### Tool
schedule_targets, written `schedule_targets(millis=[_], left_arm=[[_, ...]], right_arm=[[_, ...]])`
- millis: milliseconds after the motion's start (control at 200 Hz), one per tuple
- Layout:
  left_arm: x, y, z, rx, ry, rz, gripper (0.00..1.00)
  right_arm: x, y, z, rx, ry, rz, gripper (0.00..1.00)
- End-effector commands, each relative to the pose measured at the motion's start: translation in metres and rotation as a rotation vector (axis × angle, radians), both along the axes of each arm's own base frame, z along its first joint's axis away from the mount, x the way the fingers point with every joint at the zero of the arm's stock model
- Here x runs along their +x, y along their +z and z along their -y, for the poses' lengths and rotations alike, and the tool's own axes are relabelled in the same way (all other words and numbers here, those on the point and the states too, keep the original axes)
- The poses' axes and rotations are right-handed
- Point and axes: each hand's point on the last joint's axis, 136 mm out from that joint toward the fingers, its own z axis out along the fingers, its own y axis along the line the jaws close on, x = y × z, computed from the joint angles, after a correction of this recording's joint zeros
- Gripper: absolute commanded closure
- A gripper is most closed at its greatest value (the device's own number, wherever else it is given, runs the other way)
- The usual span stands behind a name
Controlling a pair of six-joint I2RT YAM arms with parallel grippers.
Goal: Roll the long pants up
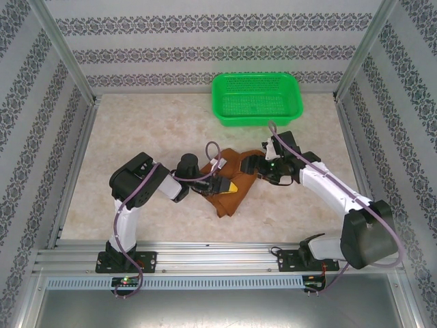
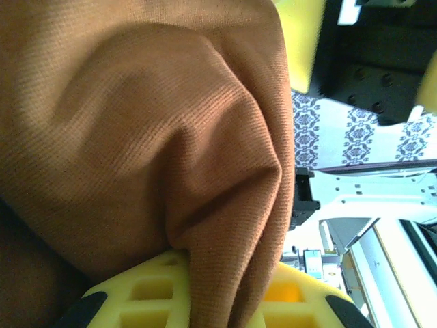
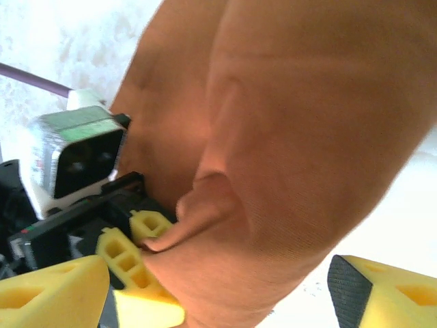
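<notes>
Top view: long pants [image 1: 224,203] lie in a rumpled rust-brown bundle at mid-frame on the pale table [image 1: 136,137], between the two arms; green basket [image 1: 220,102] sits well apart at upper centre-right, against the far wall; left gripper [image 1: 227,186] reaches in from the left onto the middle of the bundle, yellow fingers on the cloth; right gripper [image 1: 254,166] sits at the bundle's upper right edge, its fingers over the cloth. Left wrist view: brown cloth [image 2: 150,137] bulges over most of the frame; a fold of it drops down between the yellow fingers [image 2: 147,297] at the bottom edge, so this pincer is narrow and clamped on the pants. Right wrist view: its own two yellow fingers [image 3: 389,294] stand far apart at the lower corners, pincer wide; the cloth [image 3: 293,137] hangs in the span between them, and bare table shows between cloth and the lower-right finger; at lower left the left gripper [image 3: 140,242] pinches a fold of the same cloth.
</notes>
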Motion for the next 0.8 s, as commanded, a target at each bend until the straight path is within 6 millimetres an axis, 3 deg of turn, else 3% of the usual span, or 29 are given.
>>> schedule_targets(millis=[0,155,380,410,435,455,480,560,674,794], left_arm=[[0.003,0.003,-0.004,-0.026,0.006,-0.033,1.00],[-0.003,0.001,-0.007,-0.029,-0.012,-0.043,1.00],[-0.014,0.013,-0.008,-0.070,-0.051,-0.006,1.00],[-0.014,0.012,-0.008,-0.066,-0.052,-0.007,1.00],[-0.014,0.011,-0.008,-0.061,-0.054,-0.008,1.00],[-0.014,0.010,-0.008,-0.054,-0.054,-0.007,1.00],[-0.013,0.005,-0.009,-0.034,-0.049,-0.017,1.00],[-0.007,-0.016,-0.017,0.091,-0.008,-0.044,0.96],[-0.007,-0.028,-0.040,0.403,0.035,0.133,0.86],[0.006,-0.017,-0.076,0.736,0.098,0.337,0.77]], right_arm=[[0.006,-0.011,0.004,-0.010,-0.045,-0.017,0.15],[0.020,-0.033,-0.003,0.000,-0.051,-0.050,0.15],[0.050,-0.068,-0.019,0.017,-0.050,-0.094,0.15],[0.054,-0.073,-0.019,0.014,-0.055,-0.095,0.21],[0.056,-0.076,-0.020,0.016,-0.055,-0.094,0.34],[0.058,-0.078,-0.020,0.018,-0.058,-0.097,0.56],[0.059,-0.083,-0.019,0.018,-0.067,-0.113,1.00],[0.057,-0.090,-0.018,0.018,-0.089,-0.131,1.00],[0.047,-0.098,-0.014,0.000,-0.109,-0.152,1.00],[0.038,-0.106,-0.016,0.001,-0.118,-0.181,1.00]])
